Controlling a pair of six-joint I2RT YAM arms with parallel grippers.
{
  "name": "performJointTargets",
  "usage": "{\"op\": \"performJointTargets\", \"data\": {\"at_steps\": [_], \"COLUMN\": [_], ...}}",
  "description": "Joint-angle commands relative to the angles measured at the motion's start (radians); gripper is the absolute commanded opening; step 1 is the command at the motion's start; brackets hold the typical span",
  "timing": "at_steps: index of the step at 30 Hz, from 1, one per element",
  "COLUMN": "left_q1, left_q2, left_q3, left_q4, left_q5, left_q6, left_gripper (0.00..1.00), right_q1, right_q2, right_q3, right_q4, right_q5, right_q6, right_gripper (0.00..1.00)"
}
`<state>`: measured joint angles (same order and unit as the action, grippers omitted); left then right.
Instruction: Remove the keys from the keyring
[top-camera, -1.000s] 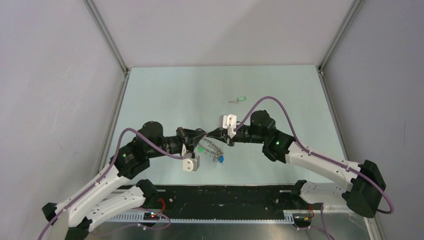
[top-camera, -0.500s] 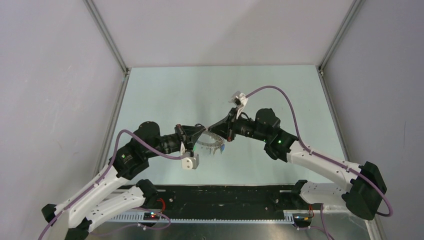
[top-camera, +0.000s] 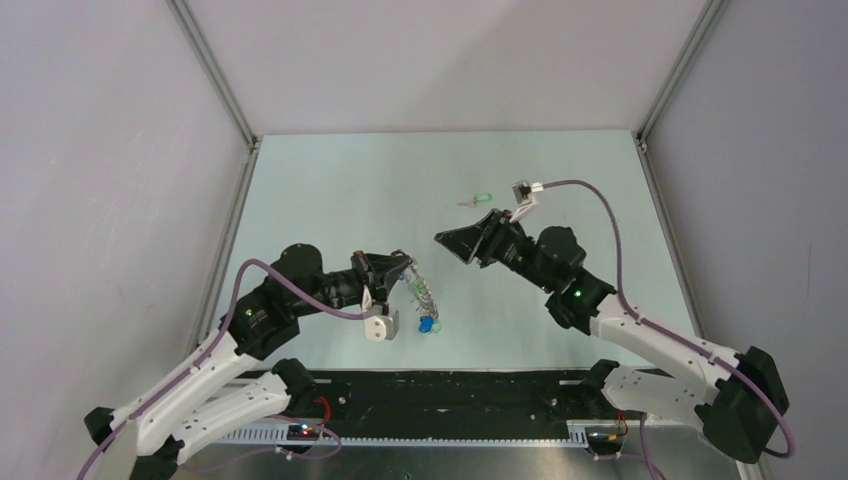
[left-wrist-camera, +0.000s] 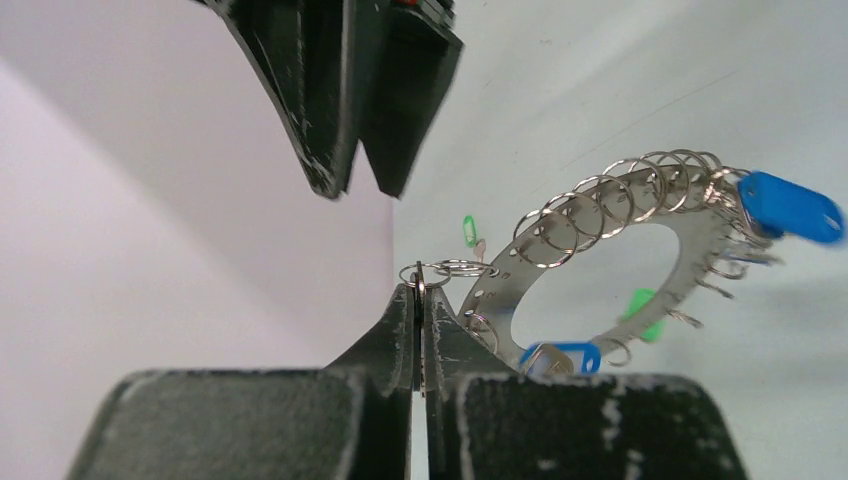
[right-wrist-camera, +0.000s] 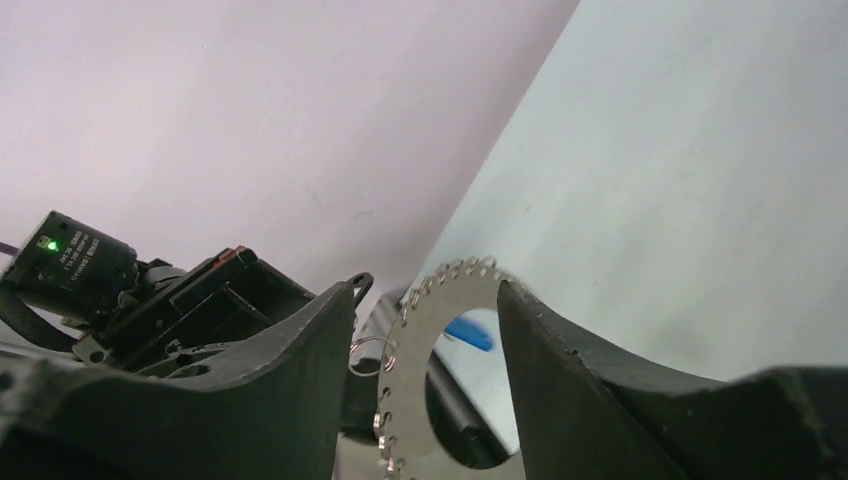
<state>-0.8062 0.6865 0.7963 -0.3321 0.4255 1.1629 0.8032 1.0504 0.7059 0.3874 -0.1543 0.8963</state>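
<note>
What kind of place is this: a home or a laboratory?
Probably a robotics laboratory test cell: grey walls and aluminium frame posts enclose a pale green table, with the left arm and right arm bolted at its near edge.

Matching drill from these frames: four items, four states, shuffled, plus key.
Items:
1. left gripper
2. right gripper
3. far green key
4. blue tag

States:
A. hanging on the keyring
B. lying on the table, off the ring
C. open, empty
D. shut on the keyring

Pairs: 1-D, 2-C, 3-B, 4-A
</note>
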Motion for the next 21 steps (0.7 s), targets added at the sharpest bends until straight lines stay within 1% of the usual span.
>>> {"op": "performJointTargets", "data": {"at_steps": [1, 2, 3, 4, 5, 6, 7, 9, 11, 15, 21], "left_q1": [0.0, 0.0, 0.0, 0.0, -0.001, -0.001, -0.001, 0.0, 0.0, 0.0, 0.0], "left_q2": [-0.022, -0.023, -0.024, -0.024, -0.024, -0.024, -0.024, -0.023, -0.024, -0.021, -0.021], "left_q3": [0.003, 0.004, 0.004, 0.004, 0.004, 0.004, 0.004, 0.004, 0.003, 0.002, 0.003], "left_q4": [0.063, 0.063, 0.063, 0.063, 0.064, 0.064, 0.065, 0.064, 0.066, 0.066, 0.066], "left_q5": [0.027, 0.03, 0.032, 0.034, 0.035, 0.037, 0.039, 0.045, 0.051, 0.064, 0.077], "left_q6": [0.011, 0.011, 0.01, 0.009, 0.009, 0.008, 0.008, 0.009, 0.008, 0.008, 0.007], "left_gripper": [0.0, 0.0, 0.0, 0.0, 0.0, 0.0, 0.0, 0.0, 0.0, 0.0, 0.0], "right_q1": [-0.033, -0.035, -0.035, -0.035, -0.033, -0.034, -0.029, -0.008, 0.032, 0.105, 0.156], "right_q2": [-0.104, -0.128, -0.137, -0.149, -0.152, -0.157, -0.158, -0.156, -0.15, -0.12, -0.052], "right_q3": [0.007, 0.007, 0.007, 0.008, 0.009, 0.009, 0.01, 0.013, 0.017, 0.041, 0.091], "right_q4": [0.016, 0.006, 0.005, 0.005, 0.006, 0.007, 0.008, 0.005, -0.017, -0.067, -0.083], "right_q5": [0.051, 0.053, 0.038, 0.025, -0.013, -0.038, -0.095, -0.165, -0.179, -0.184, -0.211], "right_q6": [-0.314, -0.455, -0.518, -0.639, -0.692, -0.782, -0.827, -0.985, -1.098, -1.244, -1.324], "right_gripper": [0.58, 0.56, 0.51, 0.48, 0.45, 0.44, 0.43, 0.45, 0.46, 0.47, 0.44]}}
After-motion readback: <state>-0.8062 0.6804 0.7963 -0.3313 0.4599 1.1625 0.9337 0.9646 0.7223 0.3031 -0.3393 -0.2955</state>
